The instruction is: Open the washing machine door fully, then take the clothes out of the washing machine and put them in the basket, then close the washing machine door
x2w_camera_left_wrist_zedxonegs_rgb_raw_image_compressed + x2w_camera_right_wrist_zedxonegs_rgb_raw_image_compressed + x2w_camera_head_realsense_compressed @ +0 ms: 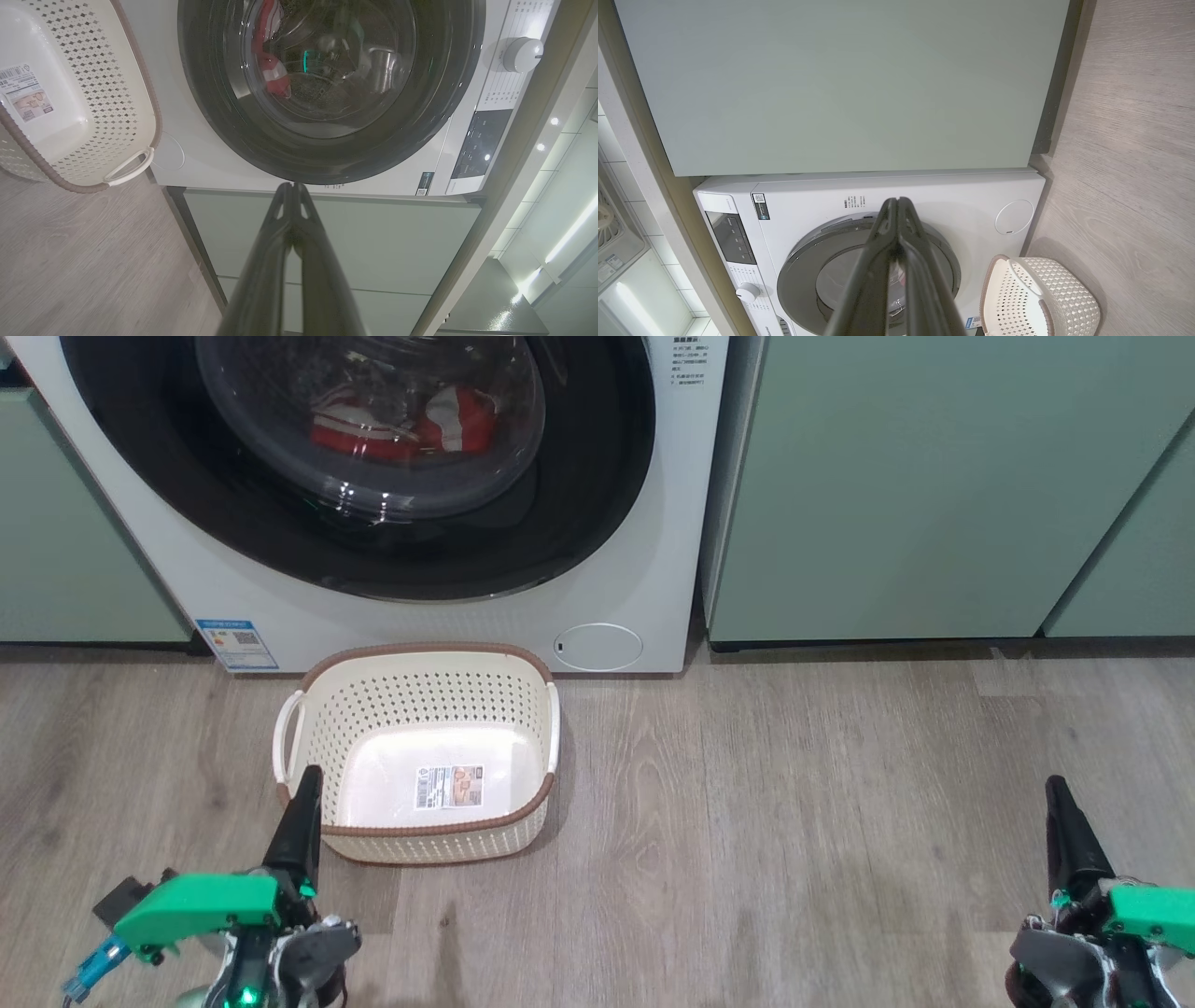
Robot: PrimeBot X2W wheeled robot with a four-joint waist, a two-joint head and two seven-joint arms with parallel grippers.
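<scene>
The white washing machine (644, 551) stands at the back, its black-rimmed round door (597, 476) slightly ajar. Red and white clothes (448, 420) lie inside, seen through the glass, and again in the left wrist view (271, 60). A cream basket (425, 835) with a brown rim sits on the floor before the machine, with nothing but a label on its bottom. My left gripper (308, 775) is shut and hangs at the basket's near left corner. Far to the right, my right gripper (1055, 784) is shut above bare floor. Both wrist views show fingers (292, 186) (896, 200) pressed together, holding nothing.
Pale green cabinets (934, 485) flank the machine on both sides. A small round white flap (597, 647) sits low on the machine's front, right of the basket. Wood-look floor (794, 821) stretches between the basket and my right gripper.
</scene>
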